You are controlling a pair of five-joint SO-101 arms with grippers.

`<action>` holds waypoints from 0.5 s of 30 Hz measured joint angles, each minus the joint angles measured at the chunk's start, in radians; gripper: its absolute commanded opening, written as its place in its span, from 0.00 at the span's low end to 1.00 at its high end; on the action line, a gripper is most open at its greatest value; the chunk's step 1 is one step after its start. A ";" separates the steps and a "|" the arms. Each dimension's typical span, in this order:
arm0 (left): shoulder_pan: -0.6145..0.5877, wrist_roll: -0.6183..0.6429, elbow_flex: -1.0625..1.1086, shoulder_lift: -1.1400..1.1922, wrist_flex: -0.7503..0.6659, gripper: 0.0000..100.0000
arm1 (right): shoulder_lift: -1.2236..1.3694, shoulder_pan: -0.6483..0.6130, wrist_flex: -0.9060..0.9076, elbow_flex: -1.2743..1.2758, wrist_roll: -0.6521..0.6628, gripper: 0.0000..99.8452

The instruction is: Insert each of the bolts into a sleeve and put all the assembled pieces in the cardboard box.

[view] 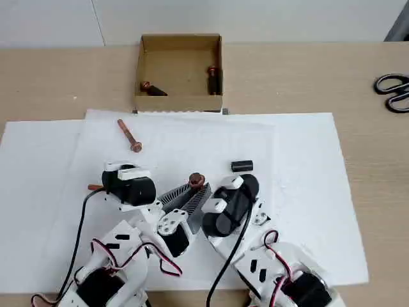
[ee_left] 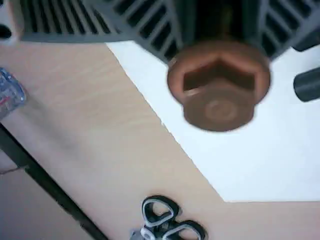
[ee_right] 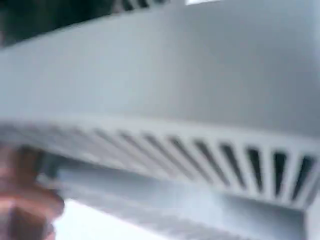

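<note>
Bolts, copper-coloured with hex heads: one (view: pixel 130 135) lies loose on the white paper sheet (view: pixel 300 147), another (view: pixel 196 180) is clenched in the fingers of the left gripper (view: pixel 193 189). Whether the right gripper (view: pixel 204 201) beside it grasps anything, I cannot tell. Insertion looks to be in hand; next, the short black sleeve (view: pixel 241 166) must meet that bolt's shank.

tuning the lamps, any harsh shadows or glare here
High view: soft even light, no glare on the white paper, slight shade inside the cardboard box. Left wrist view: the bolt softly lit, no hotspot. Right wrist view: ribbed grey surface, dark slots, no glare.
</note>
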 measured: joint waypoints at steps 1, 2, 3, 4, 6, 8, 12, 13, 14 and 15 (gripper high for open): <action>-0.002 0.000 0.005 -0.002 -0.002 0.01 | 0.000 0.011 -0.014 0.000 0.014 0.00; -0.002 0.000 0.008 -0.002 -0.002 0.01 | 0.002 0.017 -0.023 0.005 0.028 0.00; -0.002 0.000 0.011 -0.002 -0.003 0.01 | 0.002 0.018 -0.026 0.009 0.041 0.00; -0.002 0.000 0.014 -0.002 -0.003 0.01 | 0.002 0.021 -0.026 0.014 0.052 0.00; -0.002 0.000 0.020 -0.002 -0.003 0.01 | 0.002 0.023 -0.026 0.018 0.063 0.00; -0.002 0.000 0.020 -0.002 -0.003 0.01 | 0.002 0.023 -0.026 0.018 0.066 0.00; -0.002 0.000 0.020 -0.002 -0.003 0.03 | 0.002 0.023 -0.026 0.018 0.068 0.00; -0.002 0.000 0.020 -0.002 -0.003 0.05 | 0.002 0.025 -0.026 0.018 0.068 0.00; -0.002 0.000 0.020 -0.002 -0.003 0.08 | 0.002 0.025 -0.026 0.023 0.068 0.00; -0.002 0.000 0.021 -0.002 -0.003 0.11 | 0.002 0.025 -0.026 0.026 0.068 0.00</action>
